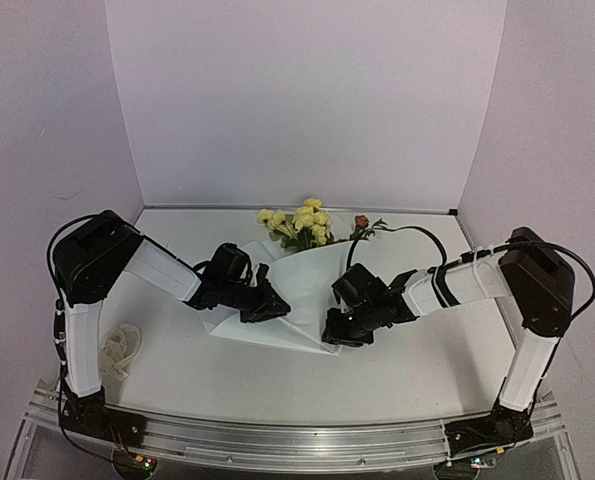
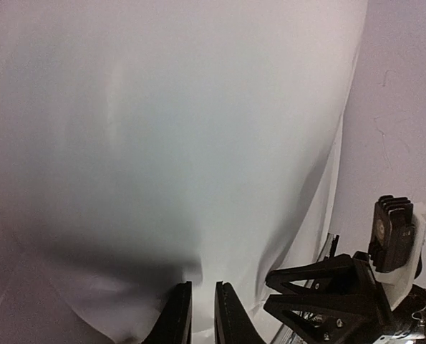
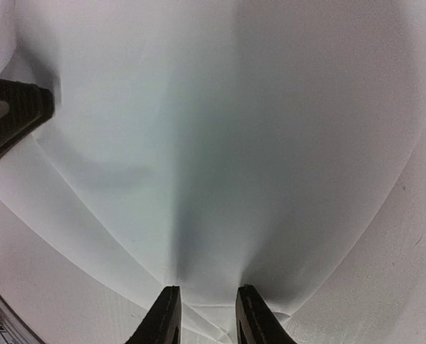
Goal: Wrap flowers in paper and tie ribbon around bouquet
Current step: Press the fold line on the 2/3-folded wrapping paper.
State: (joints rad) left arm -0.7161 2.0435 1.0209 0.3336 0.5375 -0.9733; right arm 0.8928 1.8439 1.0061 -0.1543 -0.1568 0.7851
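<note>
We see the paper (image 1: 295, 290) lying in the middle of the table (image 1: 177, 390), folded loosely into a cone-like wrap that widens toward the back wall (image 1: 297, 100). The flowers (image 1: 302, 222) poke out of its far end: a cluster of pale yellow blooms, with one orange-brown bloom (image 1: 361, 222) a little to their right on a thin stem.

The right gripper (image 3: 207, 290) sits at the near right edge of the sheet. In its wrist view the creases run together right between its two fingers, but the fingers stand apart, not pinching the paper.

The left gripper (image 2: 202, 287) is at the near left side of the wrap, facing the right one across the sheet. Its fingers stand almost together with a slim white gap, and we cannot tell whether paper is caught in it.

The ribbon (image 1: 122, 345) lies in a loose heap at the table's near left side, just beside the upright link of the left arm (image 1: 82, 340) and well apart from the paper. A black cable (image 1: 417, 235) arcs behind the right arm (image 1: 457, 285).
</note>
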